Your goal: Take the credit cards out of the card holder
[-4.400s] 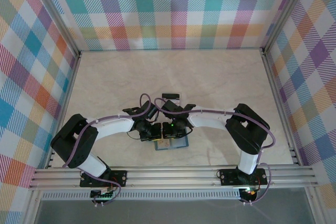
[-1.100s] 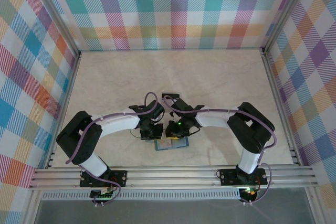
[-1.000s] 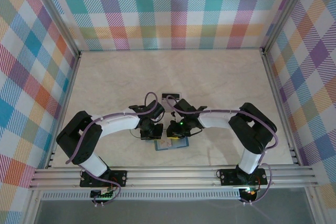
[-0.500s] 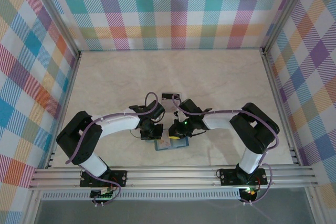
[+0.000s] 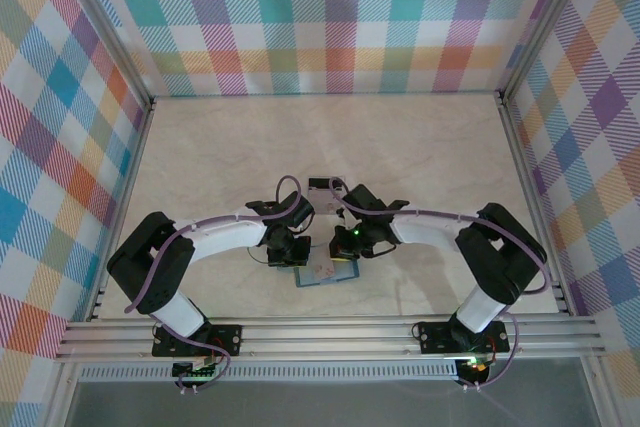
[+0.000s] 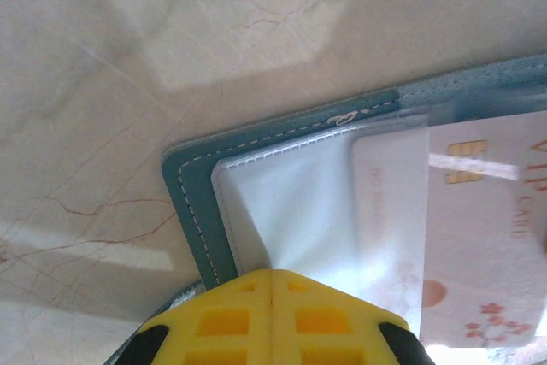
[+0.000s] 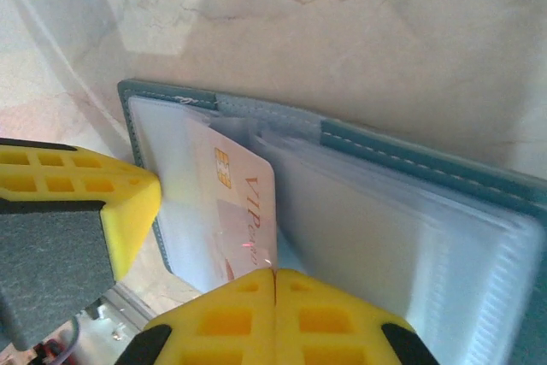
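The teal-blue card holder point(image 5: 343, 276) lies open on the table near the front edge, its clear sleeves point(image 7: 385, 245) facing up. A pale pink credit card point(image 7: 239, 203) with a gold chip and "VIP" lettering sticks part-way out of a sleeve. My right gripper point(image 7: 273, 273) is shut on that card's near edge. My left gripper point(image 6: 272, 278) is shut, its tips pressed on the left-hand sleeve beside the holder's stitched edge point(image 6: 192, 203). The same card point(image 6: 479, 237) lies just to the right of it. From above, both grippers point(image 5: 290, 252) point(image 5: 335, 252) meet over the holder.
A small pale rectangular object point(image 5: 325, 184) lies on the table just behind the two wrists. Aluminium rails point(image 5: 320, 332) run along the front edge. Plaid walls point(image 5: 60, 147) close in the left, back and right sides.
My right gripper has closed on the card's edge, and its wrist and arm have shifted slightly rightward. The left arm has stayed put, shut on the holder.
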Available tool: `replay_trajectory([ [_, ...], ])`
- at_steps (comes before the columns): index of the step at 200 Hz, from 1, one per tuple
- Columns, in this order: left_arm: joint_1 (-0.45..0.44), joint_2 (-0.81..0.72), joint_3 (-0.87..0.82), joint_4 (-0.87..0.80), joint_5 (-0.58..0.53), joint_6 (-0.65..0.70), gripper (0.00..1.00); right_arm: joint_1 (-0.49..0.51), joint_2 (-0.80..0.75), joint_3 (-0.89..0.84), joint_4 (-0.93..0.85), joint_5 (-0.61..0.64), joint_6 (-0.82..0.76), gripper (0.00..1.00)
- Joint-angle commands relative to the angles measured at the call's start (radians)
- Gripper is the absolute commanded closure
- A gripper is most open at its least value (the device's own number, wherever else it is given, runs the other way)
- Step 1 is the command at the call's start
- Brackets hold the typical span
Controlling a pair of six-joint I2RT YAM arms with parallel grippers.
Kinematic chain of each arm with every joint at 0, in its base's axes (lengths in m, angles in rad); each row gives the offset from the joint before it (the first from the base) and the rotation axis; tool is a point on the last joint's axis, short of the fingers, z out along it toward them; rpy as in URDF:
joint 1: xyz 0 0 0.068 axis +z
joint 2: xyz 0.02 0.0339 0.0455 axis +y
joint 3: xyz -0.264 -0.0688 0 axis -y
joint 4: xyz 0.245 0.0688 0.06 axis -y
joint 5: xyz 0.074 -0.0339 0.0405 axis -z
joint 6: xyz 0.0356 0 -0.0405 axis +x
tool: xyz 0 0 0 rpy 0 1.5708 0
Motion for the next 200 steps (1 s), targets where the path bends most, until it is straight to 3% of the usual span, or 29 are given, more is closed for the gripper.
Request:
replay_trajectory([
  [1, -0.011, -0.007, -0.034, -0.112, -0.066, 0.004, 1.0, -0.001, -0.028, 0.037, -0.144, 0.088, -0.052, 1.0],
  [39, -0.011, -0.018, -0.027, -0.108, -0.055, 0.003, 1.0, 0.001, -0.046, 0.069, -0.216, 0.128, -0.071, 1.0],
  [123, -0.018, -0.008, 0.004, -0.097, -0.032, 0.002, 1.0, 0.028, -0.019, 0.12, -0.212, 0.089, -0.066, 1.0],
  [168, -0.025, 0.001, 0.013, -0.092, -0.03, 0.002, 1.0, 0.039, -0.004, 0.128, -0.174, 0.06, -0.042, 0.83],
  [200, -0.027, 0.003, 0.012, -0.089, -0.029, 0.002, 1.0, 0.042, 0.003, 0.124, -0.153, 0.046, -0.029, 0.8],
])
